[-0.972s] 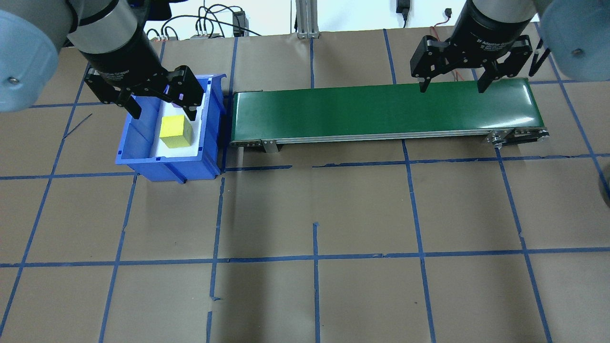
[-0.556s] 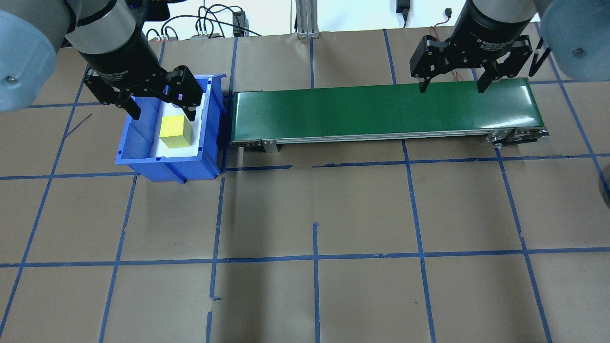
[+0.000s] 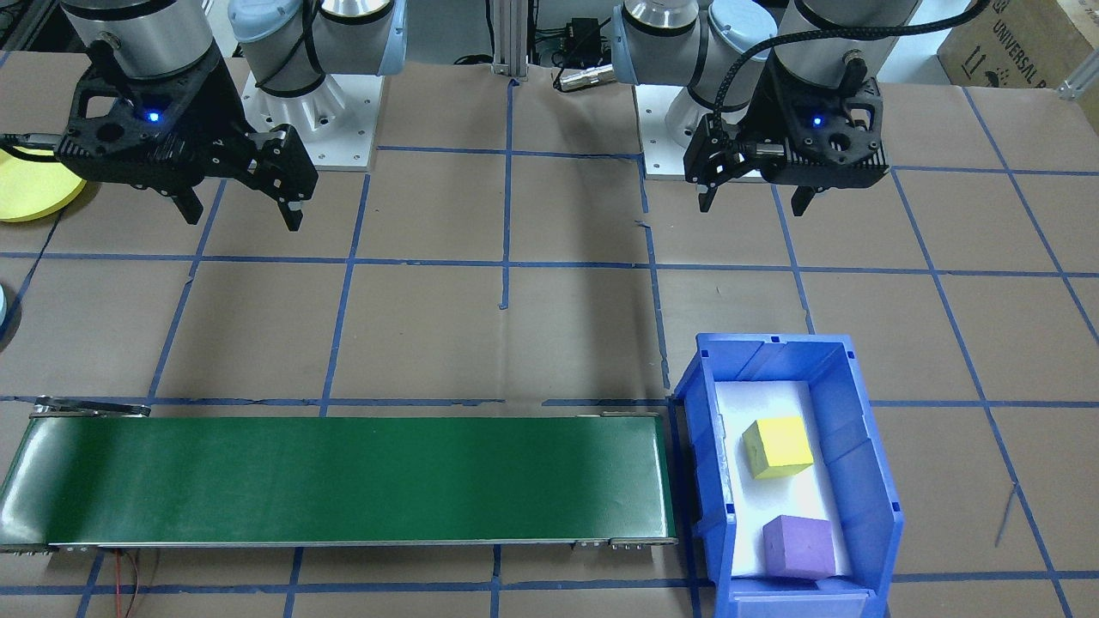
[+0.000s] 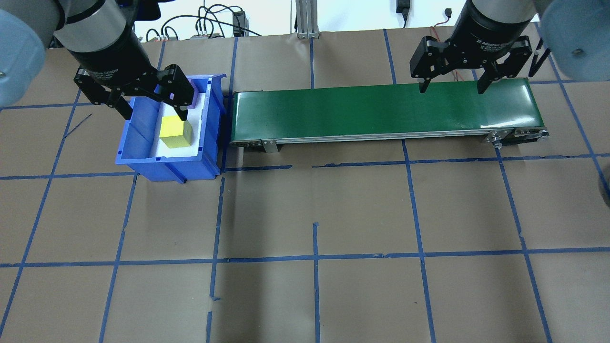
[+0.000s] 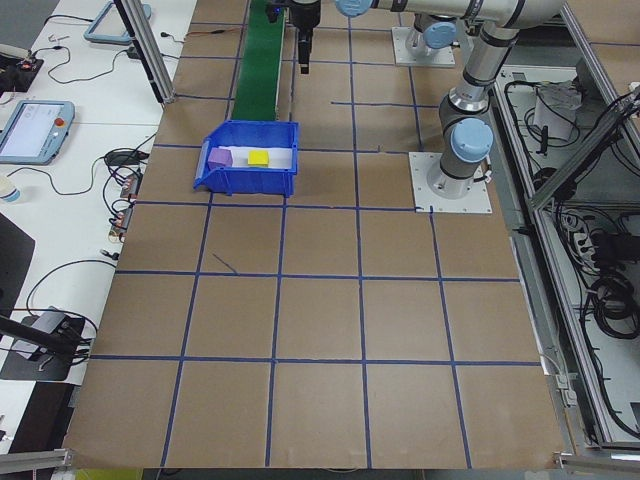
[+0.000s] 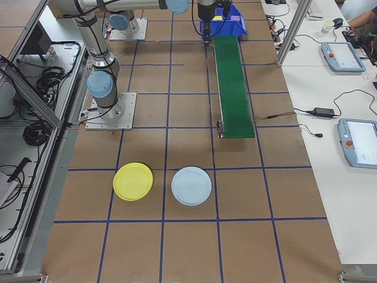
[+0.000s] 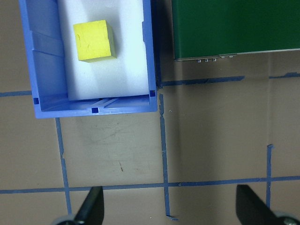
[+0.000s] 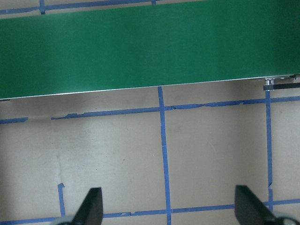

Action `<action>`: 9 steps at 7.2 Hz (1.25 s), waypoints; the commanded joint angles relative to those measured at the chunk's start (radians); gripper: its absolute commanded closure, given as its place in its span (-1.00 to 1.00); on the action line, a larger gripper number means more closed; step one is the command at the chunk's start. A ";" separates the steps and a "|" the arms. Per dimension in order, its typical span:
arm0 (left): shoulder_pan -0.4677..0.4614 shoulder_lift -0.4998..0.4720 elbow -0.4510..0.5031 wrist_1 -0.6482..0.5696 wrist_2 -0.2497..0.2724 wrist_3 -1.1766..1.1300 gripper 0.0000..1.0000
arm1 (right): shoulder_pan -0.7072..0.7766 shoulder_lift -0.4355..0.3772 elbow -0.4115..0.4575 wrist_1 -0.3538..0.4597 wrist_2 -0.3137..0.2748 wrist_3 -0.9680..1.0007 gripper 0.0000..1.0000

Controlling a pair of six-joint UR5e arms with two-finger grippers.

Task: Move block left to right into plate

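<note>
A yellow block (image 4: 175, 132) lies in the blue bin (image 4: 167, 166) at the table's left, on a white liner. The front-facing view shows a purple block (image 3: 798, 546) in the same bin (image 3: 867, 463), nearer the camera than the yellow block (image 3: 778, 446). My left gripper (image 4: 155, 114) hangs open well above the bare table beside the bin, holding nothing. In the left wrist view the yellow block (image 7: 94, 40) sits upper left, far from the fingers (image 7: 91, 208). My right gripper (image 4: 451, 89) is open and empty over the bare table beside the green conveyor (image 4: 381, 112). A yellow plate (image 6: 133, 181) and a light blue plate (image 6: 191, 186) lie past the conveyor's end.
The conveyor (image 3: 343, 481) runs from beside the bin toward the robot's right. Brown paper with blue tape lines covers the table. Tablets and cables lie on the white side benches.
My left gripper has shifted a little to the left, still open. The right gripper and the blocks have stayed put.
</note>
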 commanded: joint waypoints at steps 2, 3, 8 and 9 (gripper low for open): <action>0.005 0.014 0.001 -0.012 0.001 0.003 -1.00 | 0.000 0.000 -0.002 0.002 -0.003 0.000 -1.00; 0.003 0.017 0.003 -0.022 0.003 0.005 -1.00 | 0.000 -0.002 0.001 0.003 -0.003 0.000 -1.00; 0.043 0.013 -0.001 -0.016 -0.008 0.005 -1.00 | 0.000 0.000 0.002 -0.001 -0.006 0.000 -1.00; 0.070 0.004 -0.004 -0.012 -0.013 0.008 -1.00 | 0.000 0.000 0.002 0.001 -0.004 -0.002 -1.00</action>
